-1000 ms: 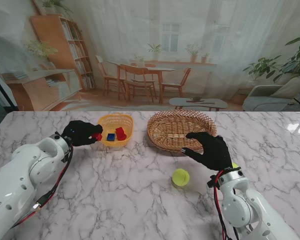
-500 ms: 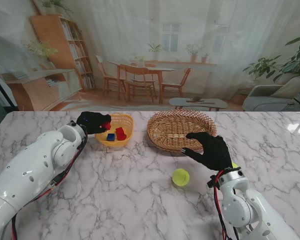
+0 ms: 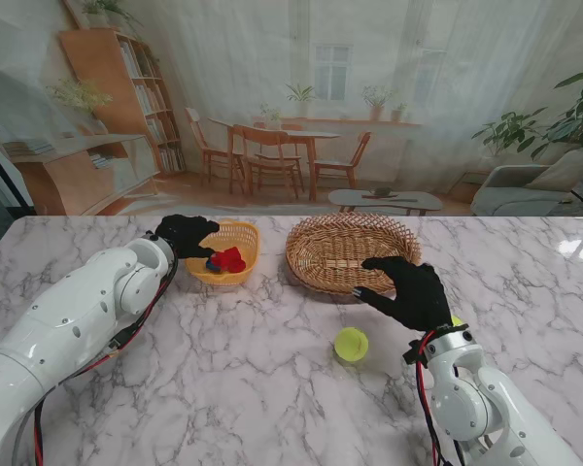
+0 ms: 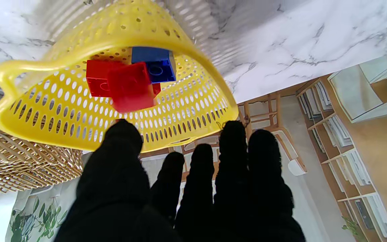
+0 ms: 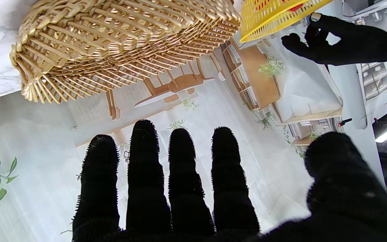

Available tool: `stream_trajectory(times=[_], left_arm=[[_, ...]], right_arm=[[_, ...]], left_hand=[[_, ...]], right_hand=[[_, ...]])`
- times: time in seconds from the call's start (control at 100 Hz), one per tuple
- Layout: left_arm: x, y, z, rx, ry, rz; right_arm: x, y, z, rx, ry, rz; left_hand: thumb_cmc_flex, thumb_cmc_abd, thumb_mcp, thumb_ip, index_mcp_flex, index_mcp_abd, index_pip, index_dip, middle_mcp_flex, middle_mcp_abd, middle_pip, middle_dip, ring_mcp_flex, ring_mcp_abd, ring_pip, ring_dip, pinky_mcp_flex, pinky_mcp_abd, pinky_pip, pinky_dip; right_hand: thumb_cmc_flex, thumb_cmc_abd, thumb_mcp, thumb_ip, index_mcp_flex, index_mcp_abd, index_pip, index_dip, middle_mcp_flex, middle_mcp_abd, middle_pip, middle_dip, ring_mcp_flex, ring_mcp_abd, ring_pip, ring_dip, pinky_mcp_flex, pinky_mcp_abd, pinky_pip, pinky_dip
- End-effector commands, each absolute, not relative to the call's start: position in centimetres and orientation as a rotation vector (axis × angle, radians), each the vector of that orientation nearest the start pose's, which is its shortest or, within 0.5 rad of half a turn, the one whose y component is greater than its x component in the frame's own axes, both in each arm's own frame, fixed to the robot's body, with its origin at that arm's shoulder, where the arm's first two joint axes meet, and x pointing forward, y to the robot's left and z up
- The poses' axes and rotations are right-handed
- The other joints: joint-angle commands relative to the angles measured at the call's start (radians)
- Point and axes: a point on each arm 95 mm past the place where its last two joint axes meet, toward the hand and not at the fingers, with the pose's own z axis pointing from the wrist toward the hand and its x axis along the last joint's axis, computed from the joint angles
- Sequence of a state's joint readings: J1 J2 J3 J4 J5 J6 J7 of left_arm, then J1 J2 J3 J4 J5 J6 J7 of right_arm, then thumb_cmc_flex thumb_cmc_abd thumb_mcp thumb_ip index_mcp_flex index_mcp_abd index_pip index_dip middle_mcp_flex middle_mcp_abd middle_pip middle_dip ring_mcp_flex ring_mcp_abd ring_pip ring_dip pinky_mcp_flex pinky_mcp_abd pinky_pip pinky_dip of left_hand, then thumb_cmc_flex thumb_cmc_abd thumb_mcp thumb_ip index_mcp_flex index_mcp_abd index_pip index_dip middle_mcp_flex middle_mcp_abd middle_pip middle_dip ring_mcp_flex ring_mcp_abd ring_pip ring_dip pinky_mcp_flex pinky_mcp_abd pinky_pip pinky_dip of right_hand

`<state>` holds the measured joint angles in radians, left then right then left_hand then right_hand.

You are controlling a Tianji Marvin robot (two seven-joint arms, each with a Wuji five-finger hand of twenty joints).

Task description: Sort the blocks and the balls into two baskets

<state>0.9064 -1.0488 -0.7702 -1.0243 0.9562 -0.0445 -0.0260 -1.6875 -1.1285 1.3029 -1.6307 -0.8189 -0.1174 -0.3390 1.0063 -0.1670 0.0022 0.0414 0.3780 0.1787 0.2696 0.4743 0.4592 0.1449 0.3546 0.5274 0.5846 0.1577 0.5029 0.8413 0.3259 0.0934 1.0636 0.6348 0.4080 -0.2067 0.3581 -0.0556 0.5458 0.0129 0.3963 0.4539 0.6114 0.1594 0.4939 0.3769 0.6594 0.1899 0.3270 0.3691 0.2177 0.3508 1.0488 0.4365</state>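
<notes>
Right hand [image 3: 411, 288], fingers spread and holding nothing, hovers by the wicker basket [image 3: 348, 249]; the yellow-green ball [image 3: 351, 344] lies on the desk just nearer the robot and leftward, closest to this hand. Left hand [image 3: 187, 234], also open, hangs at the yellow basket [image 3: 236, 230] over the blocks [image 4: 126, 82].
</notes>
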Motion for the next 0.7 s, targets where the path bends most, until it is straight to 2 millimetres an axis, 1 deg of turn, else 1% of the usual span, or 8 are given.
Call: stream_trajectory(times=[0.0, 0.09, 0.14, 0.26, 0.44, 0.52, 0.61, 0.69], left_arm=[[54.8, 3.4, -30.1, -0.992, 1.753, -1.130], [54.5, 3.5, -29.6, -0.944, 1.760, -1.121], [54.2, 3.5, -29.2, -0.922, 1.755, -1.132], [53.4, 3.3, -27.8, -0.891, 1.726, -1.202], [51.3, 2.6, -25.3, -0.818, 1.662, -1.336], [50.3, 2.1, -24.6, -0.790, 1.610, -1.419], [49.3, 1.4, -24.0, -0.788, 1.574, -1.494], [48.5, 1.0, -23.5, -0.763, 1.570, -1.525]], right_arm=[[37.3, -2.0, -31.6, 1.242, 1.098, 1.779], [37.3, -2.0, -31.6, 1.241, 1.098, 1.778], [37.3, -1.9, -31.6, 1.243, 1.098, 1.777], [37.3, -2.0, -31.6, 1.242, 1.102, 1.775], [37.2, -2.1, -31.6, 1.241, 1.090, 1.779], [37.1, -2.2, -31.5, 1.240, 1.086, 1.780], [37.1, -2.2, -31.5, 1.240, 1.083, 1.782], [37.0, -2.3, -31.5, 1.239, 1.081, 1.783]], left_hand=[[-0.039, 0.025, -0.007, -0.015, -0.058, 0.024, -0.066, -0.028, -0.070, 0.030, -0.072, -0.074, -0.070, 0.035, -0.089, -0.079, -0.067, 0.034, -0.067, 0.016], [-0.097, 0.039, -0.012, -0.026, -0.053, 0.020, -0.098, -0.021, -0.117, 0.037, -0.141, -0.141, -0.152, 0.057, -0.197, -0.219, -0.163, 0.082, -0.200, -0.039], [-0.117, 0.061, -0.015, -0.030, -0.049, 0.020, -0.108, -0.017, -0.130, 0.041, -0.167, -0.164, -0.182, 0.059, -0.234, -0.267, -0.199, 0.099, -0.256, -0.070], [-0.143, 0.107, -0.020, -0.038, -0.056, 0.022, -0.131, -0.012, -0.126, 0.038, -0.193, -0.184, -0.254, 0.071, -0.289, -0.348, -0.263, 0.110, -0.359, -0.134], [-0.143, 0.123, -0.021, -0.041, -0.011, 0.003, -0.119, -0.003, -0.108, 0.043, -0.205, -0.187, -0.258, 0.076, -0.293, -0.366, -0.273, 0.126, -0.380, -0.149], [-0.144, 0.130, -0.021, -0.041, -0.011, -0.005, -0.120, -0.001, -0.103, 0.040, -0.210, -0.187, -0.244, 0.072, -0.287, -0.367, -0.261, 0.128, -0.373, -0.146], [-0.142, 0.132, -0.022, -0.041, 0.027, -0.012, -0.101, 0.011, -0.098, 0.044, -0.216, -0.187, -0.240, 0.073, -0.286, -0.369, -0.261, 0.135, -0.370, -0.144], [-0.102, 0.138, -0.022, -0.037, 0.042, -0.021, -0.032, 0.095, -0.086, 0.038, -0.226, -0.182, -0.234, 0.070, -0.289, -0.374, -0.256, 0.137, -0.369, -0.139]], right_hand=[[0.014, 0.032, -0.011, 0.023, 0.010, -0.016, -0.011, 0.019, 0.006, 0.005, -0.022, 0.006, -0.004, 0.008, 0.002, 0.006, -0.018, 0.023, -0.012, 0.012], [0.015, 0.032, -0.010, 0.023, 0.010, -0.016, -0.011, 0.019, 0.006, 0.005, -0.023, 0.006, -0.005, 0.007, 0.001, 0.006, -0.018, 0.023, -0.012, 0.012], [0.014, 0.032, -0.011, 0.023, 0.009, -0.016, -0.011, 0.019, 0.005, 0.006, -0.023, 0.006, -0.005, 0.008, 0.001, 0.006, -0.018, 0.023, -0.012, 0.012], [0.013, 0.032, -0.011, 0.023, 0.010, -0.016, -0.011, 0.019, 0.006, 0.004, -0.023, 0.006, -0.004, 0.007, 0.002, 0.006, -0.017, 0.023, -0.011, 0.012], [0.015, 0.031, -0.010, 0.023, 0.013, -0.015, -0.010, 0.019, 0.005, 0.006, -0.023, 0.006, -0.006, 0.008, 0.001, 0.005, -0.017, 0.024, -0.012, 0.012], [0.014, 0.032, -0.011, 0.023, 0.015, -0.016, -0.009, 0.019, 0.006, 0.006, -0.023, 0.006, -0.007, 0.008, 0.001, 0.005, -0.017, 0.023, -0.011, 0.012], [0.015, 0.031, -0.011, 0.023, 0.018, -0.015, -0.008, 0.019, 0.007, 0.006, -0.023, 0.006, -0.005, 0.009, 0.001, 0.006, -0.016, 0.022, -0.011, 0.012], [0.015, 0.031, -0.010, 0.023, 0.020, -0.014, -0.008, 0.019, 0.007, 0.006, -0.023, 0.006, -0.005, 0.008, 0.001, 0.005, -0.015, 0.023, -0.010, 0.013]])
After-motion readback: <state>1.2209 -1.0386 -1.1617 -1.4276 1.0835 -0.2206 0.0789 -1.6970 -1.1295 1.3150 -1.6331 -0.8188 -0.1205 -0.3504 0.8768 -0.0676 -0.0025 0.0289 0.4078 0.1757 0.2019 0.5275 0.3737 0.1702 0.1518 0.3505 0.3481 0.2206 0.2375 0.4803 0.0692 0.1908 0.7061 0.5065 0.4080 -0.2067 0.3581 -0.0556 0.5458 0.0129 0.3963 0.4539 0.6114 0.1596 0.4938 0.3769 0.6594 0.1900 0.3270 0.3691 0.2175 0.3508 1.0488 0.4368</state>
